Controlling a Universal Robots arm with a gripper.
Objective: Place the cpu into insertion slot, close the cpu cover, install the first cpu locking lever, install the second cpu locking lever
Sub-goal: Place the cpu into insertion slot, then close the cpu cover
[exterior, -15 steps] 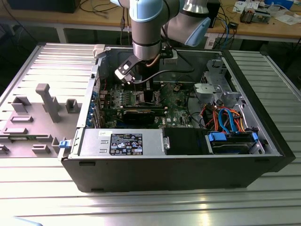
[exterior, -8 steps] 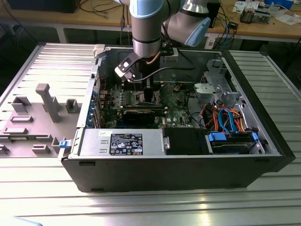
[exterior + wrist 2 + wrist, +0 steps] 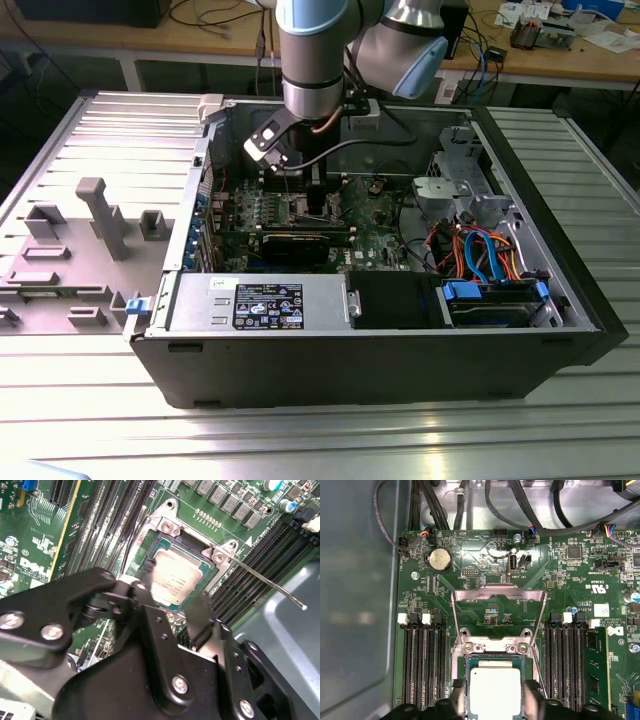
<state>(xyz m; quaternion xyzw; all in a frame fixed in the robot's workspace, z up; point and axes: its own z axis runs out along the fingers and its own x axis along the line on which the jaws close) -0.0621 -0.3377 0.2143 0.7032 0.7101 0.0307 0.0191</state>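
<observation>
In the exterior view the arm [image 3: 315,60] reaches down steeply from above, its grey and pale blue joints stacked almost upright. The wrist [image 3: 314,100] is turned so that the tool [image 3: 318,180] points straight down. In both wrist views the tool's black linkage carries two slim black fingers [image 3: 146,582] [image 3: 458,696] held parallel, one at each of two opposite edges of the cpu [image 3: 495,687], still closing with their pads just clear of its sides.
</observation>
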